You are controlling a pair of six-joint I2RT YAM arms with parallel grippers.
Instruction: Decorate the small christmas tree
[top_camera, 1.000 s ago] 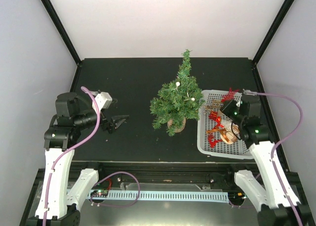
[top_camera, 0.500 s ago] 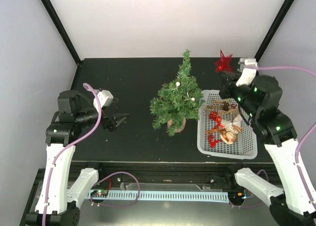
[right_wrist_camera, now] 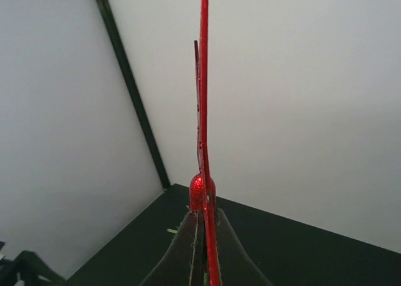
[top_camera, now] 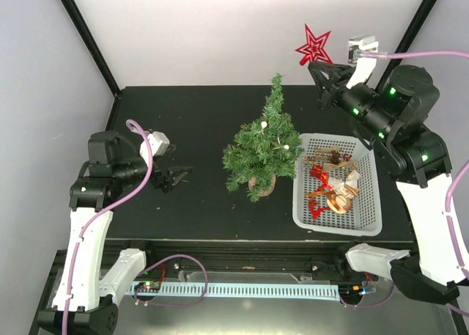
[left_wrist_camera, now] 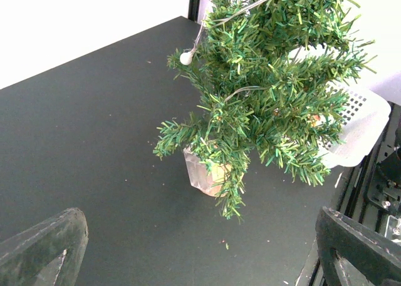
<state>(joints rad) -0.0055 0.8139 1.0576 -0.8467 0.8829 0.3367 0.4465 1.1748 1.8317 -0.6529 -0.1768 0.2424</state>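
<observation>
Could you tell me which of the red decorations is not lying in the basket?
The red star, clamped aloft in the right gripper; the other red pieces lie in the white basket.

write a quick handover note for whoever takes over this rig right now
Left end effector: open, empty, over the black tabletop, left of the small green christmas tree.
Right end effector: shut on the glittery red star topper, up in the air right of the treetop.
White plastic basket, right of the tree, holds red and tan ornaments.
Done: star in grip; the tree carries small white bulbs.
Left: seat the star on the tip, hang the basket ornaments.
</observation>
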